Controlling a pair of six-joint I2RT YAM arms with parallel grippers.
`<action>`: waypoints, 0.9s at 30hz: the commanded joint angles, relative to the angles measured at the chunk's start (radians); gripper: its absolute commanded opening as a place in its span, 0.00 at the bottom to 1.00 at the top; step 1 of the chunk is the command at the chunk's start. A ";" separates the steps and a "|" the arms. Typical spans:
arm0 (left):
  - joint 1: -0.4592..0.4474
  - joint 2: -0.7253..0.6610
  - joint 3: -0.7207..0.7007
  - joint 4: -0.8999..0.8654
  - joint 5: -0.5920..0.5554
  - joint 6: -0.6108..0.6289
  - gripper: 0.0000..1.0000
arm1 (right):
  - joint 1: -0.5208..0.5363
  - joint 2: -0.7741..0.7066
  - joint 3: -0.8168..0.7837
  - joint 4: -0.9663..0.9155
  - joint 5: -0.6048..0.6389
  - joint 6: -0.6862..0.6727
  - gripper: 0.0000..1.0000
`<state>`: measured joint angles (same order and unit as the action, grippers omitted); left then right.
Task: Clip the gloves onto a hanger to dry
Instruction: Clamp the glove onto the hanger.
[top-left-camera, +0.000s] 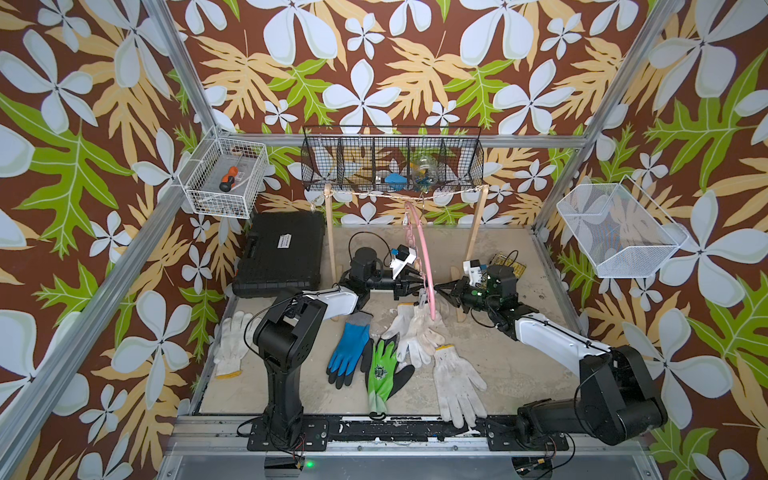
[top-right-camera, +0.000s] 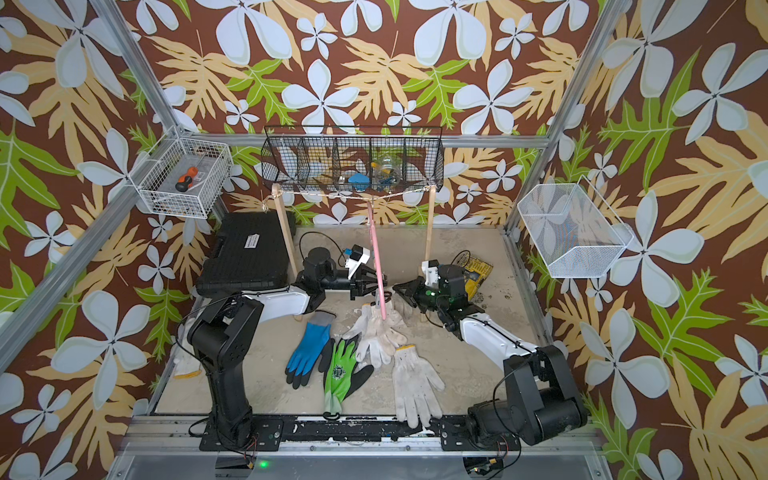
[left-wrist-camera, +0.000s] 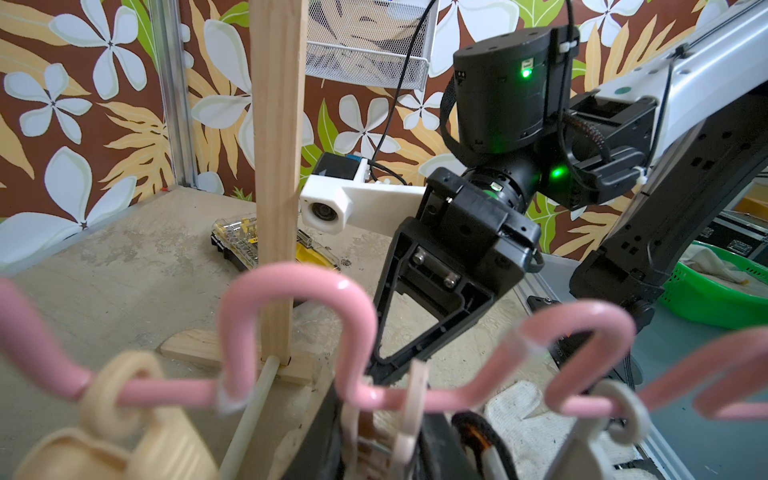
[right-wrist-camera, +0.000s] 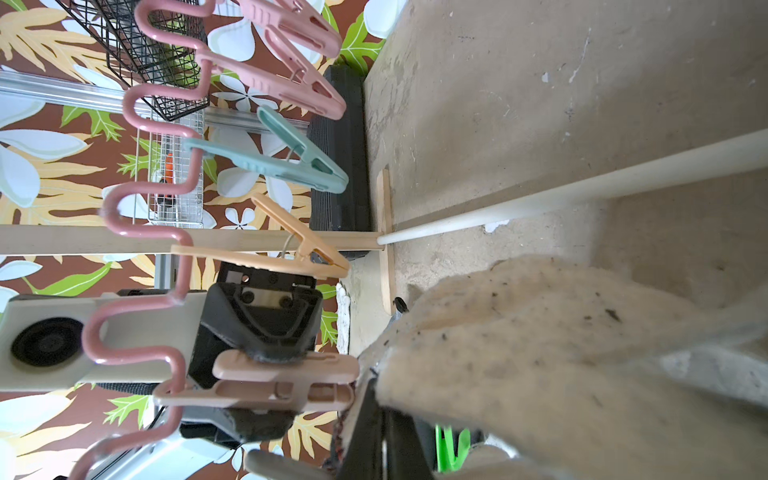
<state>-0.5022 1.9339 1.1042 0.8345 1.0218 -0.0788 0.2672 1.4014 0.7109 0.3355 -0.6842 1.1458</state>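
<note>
The left tool (top-left-camera: 419, 286) pinches a beige clip (right-wrist-camera: 286, 376) on the hanger (top-left-camera: 427, 266), while the right tool (top-left-camera: 441, 287), pressed together, grips a beige glove (right-wrist-camera: 561, 353).

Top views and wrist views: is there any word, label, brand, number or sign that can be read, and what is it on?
White label on the black tool case: printed lines, too small to read.
Dark emblem on the neon green glove: blurred, not readable.
Yellow bit case: no legible print.
No text in any view can be quoted.
</note>
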 joint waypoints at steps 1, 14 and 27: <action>0.001 0.005 0.006 0.033 -0.006 0.020 0.00 | -0.001 0.004 0.017 0.042 -0.005 0.020 0.00; 0.008 0.003 0.004 0.091 -0.014 -0.010 0.00 | -0.002 0.031 0.010 -0.001 0.032 -0.019 0.00; 0.008 0.012 -0.001 0.091 -0.028 0.004 0.00 | -0.006 0.044 0.017 0.086 0.041 0.080 0.00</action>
<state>-0.4973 1.9427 1.1049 0.8940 0.9962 -0.0803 0.2626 1.4433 0.7189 0.3714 -0.6533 1.2018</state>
